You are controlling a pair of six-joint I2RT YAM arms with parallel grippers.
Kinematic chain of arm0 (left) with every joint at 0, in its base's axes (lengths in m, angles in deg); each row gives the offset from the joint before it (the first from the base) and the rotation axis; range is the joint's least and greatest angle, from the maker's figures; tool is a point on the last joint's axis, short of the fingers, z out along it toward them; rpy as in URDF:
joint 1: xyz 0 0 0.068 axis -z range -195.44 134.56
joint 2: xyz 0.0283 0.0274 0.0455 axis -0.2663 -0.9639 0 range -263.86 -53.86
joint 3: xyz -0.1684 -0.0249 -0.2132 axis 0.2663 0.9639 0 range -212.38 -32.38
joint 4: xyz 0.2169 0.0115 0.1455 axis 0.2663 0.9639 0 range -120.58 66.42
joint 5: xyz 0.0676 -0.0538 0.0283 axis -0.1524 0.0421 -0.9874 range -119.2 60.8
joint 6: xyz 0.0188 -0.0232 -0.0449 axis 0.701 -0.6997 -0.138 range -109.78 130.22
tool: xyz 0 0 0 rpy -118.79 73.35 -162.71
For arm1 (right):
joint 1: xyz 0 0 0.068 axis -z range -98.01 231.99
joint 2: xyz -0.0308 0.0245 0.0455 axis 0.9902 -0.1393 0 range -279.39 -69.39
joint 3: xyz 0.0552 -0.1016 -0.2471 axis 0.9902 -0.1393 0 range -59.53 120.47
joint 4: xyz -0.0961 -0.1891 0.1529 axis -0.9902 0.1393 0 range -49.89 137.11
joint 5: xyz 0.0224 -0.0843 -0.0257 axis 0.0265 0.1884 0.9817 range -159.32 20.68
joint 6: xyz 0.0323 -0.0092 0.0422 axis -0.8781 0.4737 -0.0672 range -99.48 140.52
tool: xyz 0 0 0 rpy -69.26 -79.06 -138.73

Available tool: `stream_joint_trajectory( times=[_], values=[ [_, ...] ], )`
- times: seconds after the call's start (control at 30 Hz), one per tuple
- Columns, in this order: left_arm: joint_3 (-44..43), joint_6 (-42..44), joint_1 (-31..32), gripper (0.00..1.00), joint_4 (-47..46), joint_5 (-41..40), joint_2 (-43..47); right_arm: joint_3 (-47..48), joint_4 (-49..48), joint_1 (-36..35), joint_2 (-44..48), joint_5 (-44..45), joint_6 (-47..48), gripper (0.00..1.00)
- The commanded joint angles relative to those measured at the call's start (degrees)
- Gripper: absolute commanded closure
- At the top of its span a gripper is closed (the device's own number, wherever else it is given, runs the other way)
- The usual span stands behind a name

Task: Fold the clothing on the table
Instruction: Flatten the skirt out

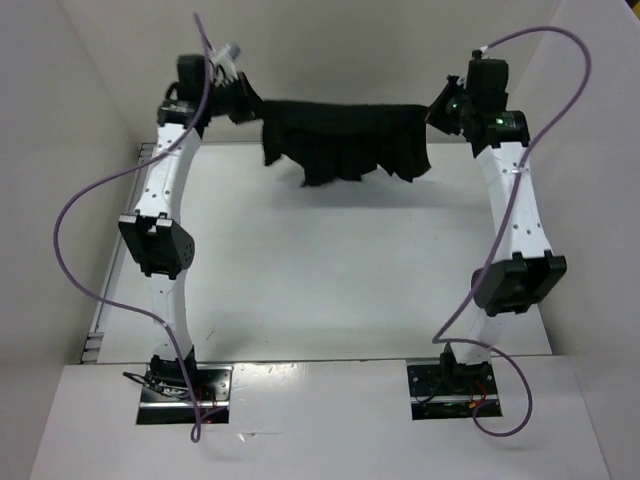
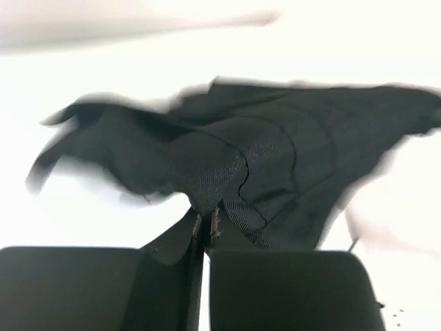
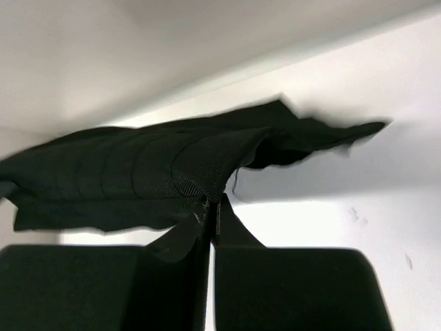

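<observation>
Clothing (image 1: 345,140) between both end effectors (image 1: 246,106) (image 1: 437,111)

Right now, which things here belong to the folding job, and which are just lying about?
Job: clothing, pinched at its ends by left gripper and right gripper; table beneath.
Just there: purple cables; white walls.

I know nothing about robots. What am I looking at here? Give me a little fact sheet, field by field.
item: black pleated clothing
position: stretched between both arms, held up over the far side of the table
left gripper: shut on one end of the clothing
right gripper: shut on the other end
lower edge: hangs loose and uneven
fold: not yet made
</observation>
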State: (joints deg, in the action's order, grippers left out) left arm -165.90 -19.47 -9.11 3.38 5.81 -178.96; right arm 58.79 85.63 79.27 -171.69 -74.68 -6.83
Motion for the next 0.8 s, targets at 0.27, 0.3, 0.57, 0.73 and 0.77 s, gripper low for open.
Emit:
stream_joint_trajectory(
  times=[0.27, 0.3, 0.57, 0.73, 0.77],
  values=[
    [33.44, 0.95, -4.57, 0.99, -11.36, 12.71, 24.09, -24.33, -7.72, 0.35, 25.65, -1.75, 5.02, 1.00],
    [41.15, 1.56, -4.57, 0.99, -11.37, 12.72, 27.33, -25.85, -6.77, 0.35, 27.84, -3.41, 5.03, 1.00],
    [59.51, 4.30, -5.10, 0.99, -8.29, 20.27, 51.40, -33.96, 2.54, -0.71, 46.03, -8.43, 5.04, 1.00],
    [56.79, 1.13, -5.10, 0.97, -8.29, 24.05, 59.70, -27.63, 3.97, -1.23, 50.53, -6.85, 4.50, 1.00],
    [56.26, 0.52, -5.10, 0.97, -8.29, 24.06, 59.71, -27.62, 3.27, -1.23, 49.92, -8.16, 4.50, 1.00]
  ],
)
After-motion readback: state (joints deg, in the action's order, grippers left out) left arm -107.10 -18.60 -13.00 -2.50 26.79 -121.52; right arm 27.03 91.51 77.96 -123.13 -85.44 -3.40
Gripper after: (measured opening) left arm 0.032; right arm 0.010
